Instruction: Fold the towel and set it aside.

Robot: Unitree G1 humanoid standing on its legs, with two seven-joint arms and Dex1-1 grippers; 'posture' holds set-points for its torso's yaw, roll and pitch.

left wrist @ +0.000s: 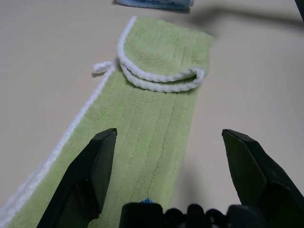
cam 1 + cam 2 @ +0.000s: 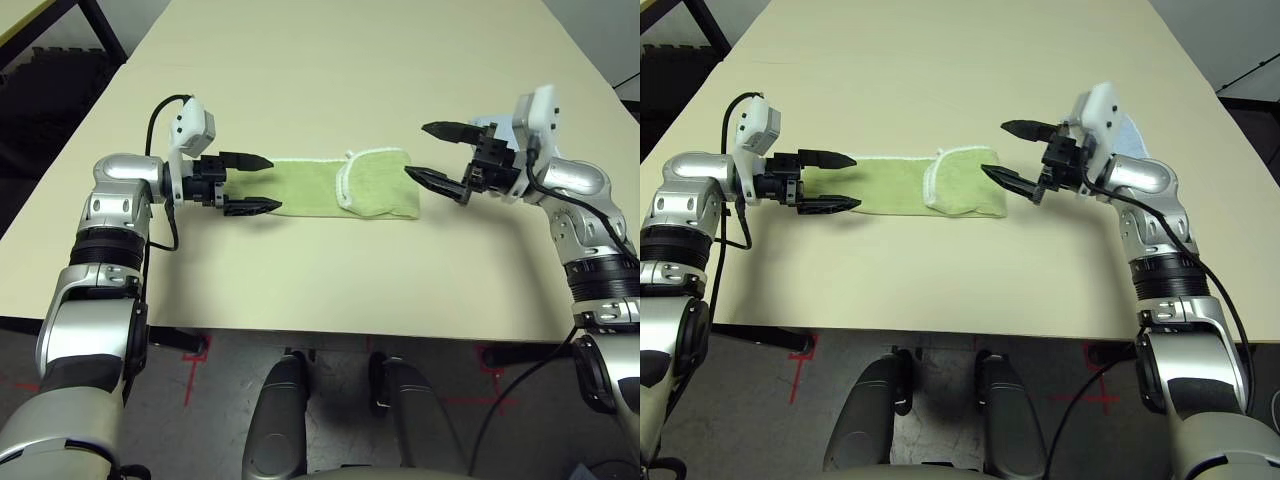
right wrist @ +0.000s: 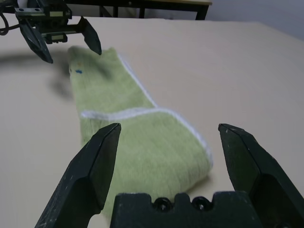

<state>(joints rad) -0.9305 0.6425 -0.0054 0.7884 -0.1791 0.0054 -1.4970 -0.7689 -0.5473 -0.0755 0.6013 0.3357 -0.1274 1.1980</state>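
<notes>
So we've got the towel (image 2: 335, 187) lying flat as a long strip on the table (image 2: 330, 60), with its right end folded back over itself. Our left gripper (image 2: 250, 184) sits at the strip's left end, fingers spread wide and holding nothing. Our right gripper (image 2: 437, 153) is just past the folded end, also wide open and empty.
</notes>
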